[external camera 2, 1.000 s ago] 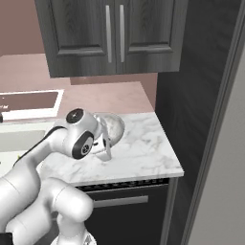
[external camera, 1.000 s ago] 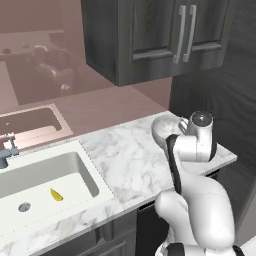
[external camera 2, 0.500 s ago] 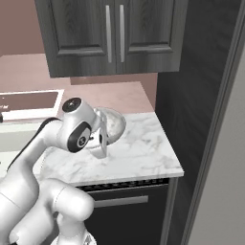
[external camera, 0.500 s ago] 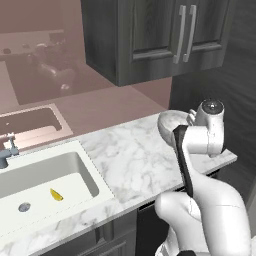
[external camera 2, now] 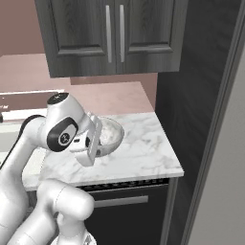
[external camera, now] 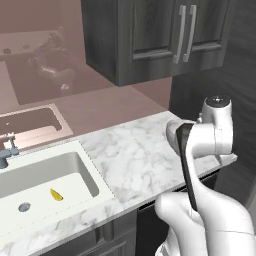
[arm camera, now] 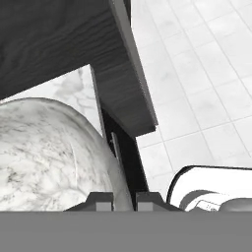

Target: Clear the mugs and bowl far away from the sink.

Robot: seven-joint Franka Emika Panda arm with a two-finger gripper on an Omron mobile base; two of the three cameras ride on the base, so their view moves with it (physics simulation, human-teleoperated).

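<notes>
The sink (external camera: 47, 182) sits at my far left, set in the marble counter (external camera: 135, 160). At the counter's right end, well apart from it, my gripper (arm camera: 123, 199) pinches the rim of the bowl (external camera 2: 109, 135), jaws nearly closed, bowl tipped sideways above the marble.

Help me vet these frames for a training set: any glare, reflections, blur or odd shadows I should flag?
Left base view: the pink wall mirrors the sink and arm as a dim tinted reflection; everything sharp. Right base view: even, flat lighting, soft sheen inside the bowl, no hard shadows. Hand view: the bowl looms large and close at the gripper, still crisp, no motion blur.
</notes>
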